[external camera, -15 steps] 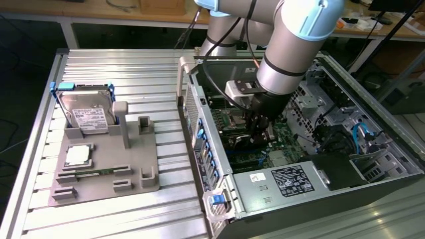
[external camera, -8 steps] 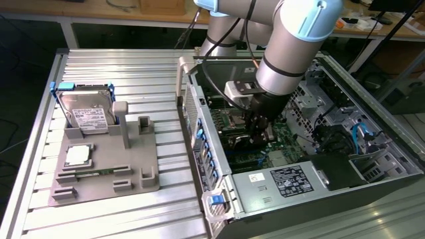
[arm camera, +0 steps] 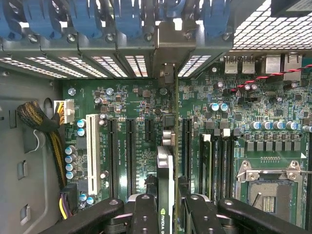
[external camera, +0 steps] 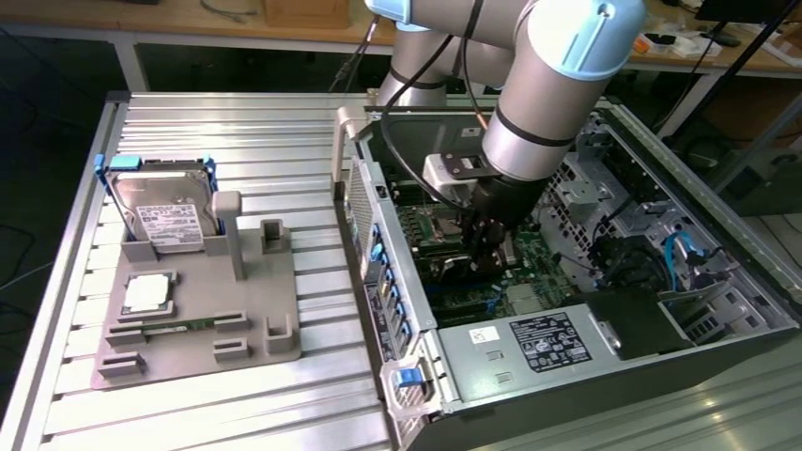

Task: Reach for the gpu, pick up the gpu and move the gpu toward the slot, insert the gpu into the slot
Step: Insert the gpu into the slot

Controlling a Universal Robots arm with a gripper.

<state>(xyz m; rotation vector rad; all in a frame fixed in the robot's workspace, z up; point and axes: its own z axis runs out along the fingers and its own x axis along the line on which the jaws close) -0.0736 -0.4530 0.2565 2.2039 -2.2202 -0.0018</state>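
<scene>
The tool (arm camera: 165,214), deep inside the open computer case (external camera: 701,338), grips the gpu (arm camera: 165,170) edge-on between its fingers, the card's long axis running straight ahead toward the rear brackets. The slot (arm camera: 171,117) lies directly beneath the card, lengthwise with it. Empty black slots flank the tool; the processor socket (arm camera: 265,187) sits farther off to one side.

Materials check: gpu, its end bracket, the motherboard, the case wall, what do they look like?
gpu: thin dark circuit card seen edge-on, matte, likely fibreglass board. End bracket: dull grey sheet metal. Motherboard: green lacquered circuit board with black plastic slots. Case wall: perforated grey sheet metal. Gripper: black, matte; plastic or coated metal, unclear.
</scene>
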